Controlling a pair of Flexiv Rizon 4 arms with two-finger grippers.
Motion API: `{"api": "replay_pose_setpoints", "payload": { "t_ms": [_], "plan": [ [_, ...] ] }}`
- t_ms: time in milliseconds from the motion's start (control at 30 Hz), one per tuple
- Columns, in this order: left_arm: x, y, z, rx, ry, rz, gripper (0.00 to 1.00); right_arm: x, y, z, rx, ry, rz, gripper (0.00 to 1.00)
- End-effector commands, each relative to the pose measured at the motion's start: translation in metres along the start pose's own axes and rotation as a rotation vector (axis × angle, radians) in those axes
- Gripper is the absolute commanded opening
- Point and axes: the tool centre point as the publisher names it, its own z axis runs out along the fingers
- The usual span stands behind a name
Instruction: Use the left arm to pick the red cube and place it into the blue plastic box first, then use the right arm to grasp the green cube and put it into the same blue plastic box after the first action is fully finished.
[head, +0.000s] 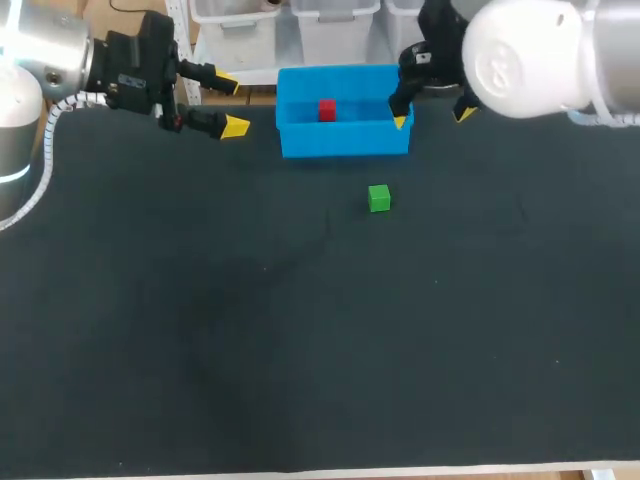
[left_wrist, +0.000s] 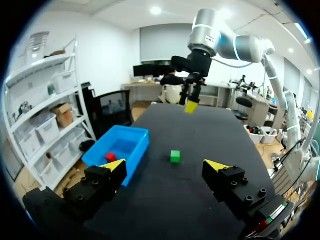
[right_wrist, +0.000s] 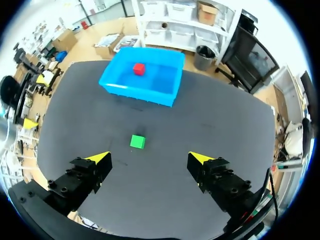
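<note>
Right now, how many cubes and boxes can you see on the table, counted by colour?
red cube: 1
green cube: 1
blue plastic box: 1
Total: 3

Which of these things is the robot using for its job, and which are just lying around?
For the job: red cube, in the blue box; green cube; left claw; right claw, both open.
Just there: black table, underneath everything.
</note>
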Motion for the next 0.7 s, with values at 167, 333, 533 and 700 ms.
{"api": "replay_pose_setpoints", "payload": {
  "t_ms": [167,333,533,700],
  "plan": [
    [0.001,-0.001,0.000,-0.002,-0.005,0.004,1.00,-0.019,0.012,0.006,0.043,0.104,0.051,1.00],
    [0.001,-0.001,0.000,-0.002,-0.005,0.004,1.00,-0.025,0.025,0.010,0.016,0.140,0.056,1.00],
    [0.001,-0.001,0.000,-0.002,-0.005,0.004,1.00,-0.025,0.025,0.010,0.016,0.140,0.056,1.00],
    [0.001,-0.001,0.000,-0.002,-0.005,0.004,1.00,-0.025,0.025,0.010,0.016,0.140,0.056,1.00]
  ]
}}
